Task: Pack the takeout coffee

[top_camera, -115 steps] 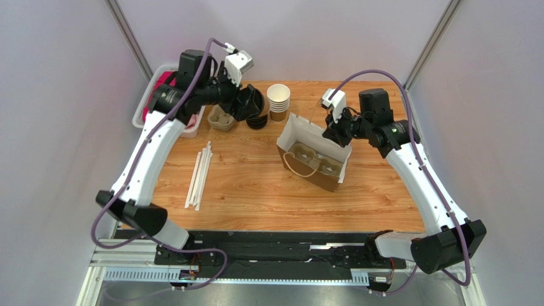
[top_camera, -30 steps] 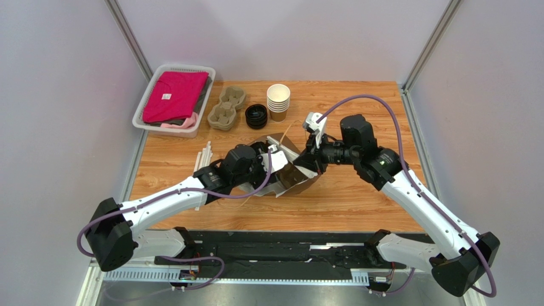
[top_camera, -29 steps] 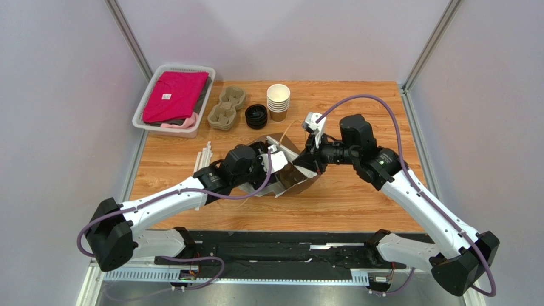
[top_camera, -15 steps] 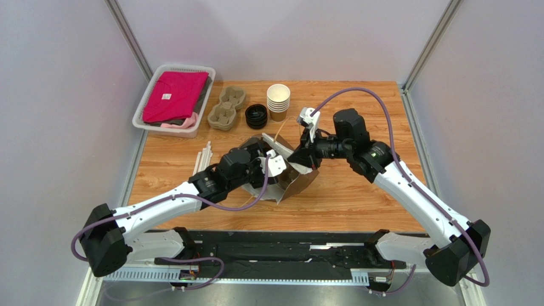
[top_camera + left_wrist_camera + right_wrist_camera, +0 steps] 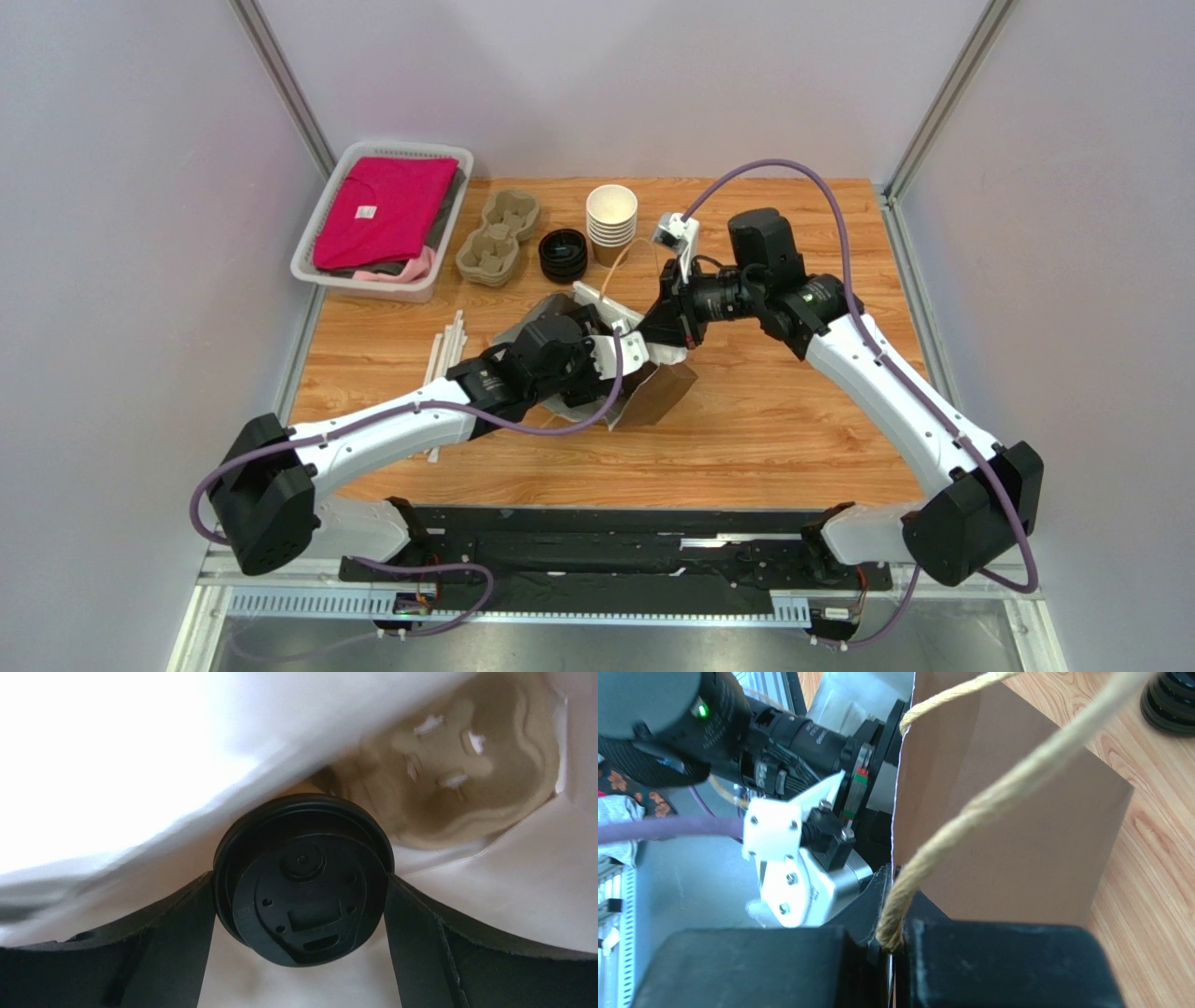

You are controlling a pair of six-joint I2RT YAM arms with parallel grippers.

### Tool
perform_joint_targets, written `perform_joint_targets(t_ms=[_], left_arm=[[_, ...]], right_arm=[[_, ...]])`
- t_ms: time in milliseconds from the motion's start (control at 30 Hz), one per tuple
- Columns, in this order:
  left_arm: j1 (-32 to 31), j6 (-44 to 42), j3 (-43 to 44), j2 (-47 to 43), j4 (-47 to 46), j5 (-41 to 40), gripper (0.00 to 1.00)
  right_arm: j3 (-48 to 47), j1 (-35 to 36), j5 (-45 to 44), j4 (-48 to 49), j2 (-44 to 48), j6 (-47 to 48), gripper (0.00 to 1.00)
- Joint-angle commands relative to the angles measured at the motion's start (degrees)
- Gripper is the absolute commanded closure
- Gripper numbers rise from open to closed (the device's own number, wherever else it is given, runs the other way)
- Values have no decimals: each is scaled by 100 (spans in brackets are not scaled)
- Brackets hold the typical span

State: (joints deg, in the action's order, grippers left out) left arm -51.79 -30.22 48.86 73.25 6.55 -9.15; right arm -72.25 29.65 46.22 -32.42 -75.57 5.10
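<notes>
On the left wrist feed the left gripper has its two dark fingers clamped on either side of the takeout coffee. I see the cup from above, so its black lid fills the middle of the view and the kraft body below is hidden. The coffee sits inside the paper bag, with the bag's white inner walls around it and the pulp carrier just beyond the lid at the bottom of the bag. I cannot tell whether the cup touches that carrier. On the right wrist feed the right gripper is pinched tight on the bag's twine handle, which runs up and away from the fingers beside the bag's brown side. From overhead the bag lies tipped near the middle of the table, with its mouth turned left toward the left arm and the right arm reaching in from the far right. Along the far edge stand the stack of cups, the loose black lids just left of it, and then the spare pulp trays. The basket in the far left corner holds a pink cloth. The straws lie on the left, partly under my left arm.
</notes>
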Motion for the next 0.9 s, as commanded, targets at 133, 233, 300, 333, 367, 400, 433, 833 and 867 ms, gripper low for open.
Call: perform_joint_targets(t_ms=[133,233,300,333,367,400,433,833,867], left_arm=[[-33,104,326,409,49,-132,76],[-24,104,343,523,118,-105,77],[19,147,396,593,197,-70,77],[46,182,422,663,311,17,77],[72,209,457,690,382,62,77],[107,244,562,725,478,114,78],[169,314,615,804,662,211,78],[538,719,1530,1086,1911,879,80],[538,745,1565,1042,1955,880,80]], right_arm=[[-395,-266,774,-343,-282,70,100],[-430,-346,845,-370,-335,122,100],[-439,-398,871,-413,-344,175,100],[-439,-407,889,-422,-336,201,100],[-439,-425,889,-449,-362,271,100],[-439,-460,906,-492,-353,307,100],[-431,-469,907,-510,-353,342,100],[-422,-530,713,-633,-379,1045,100],[-413,-548,652,-642,-388,1071,100]])
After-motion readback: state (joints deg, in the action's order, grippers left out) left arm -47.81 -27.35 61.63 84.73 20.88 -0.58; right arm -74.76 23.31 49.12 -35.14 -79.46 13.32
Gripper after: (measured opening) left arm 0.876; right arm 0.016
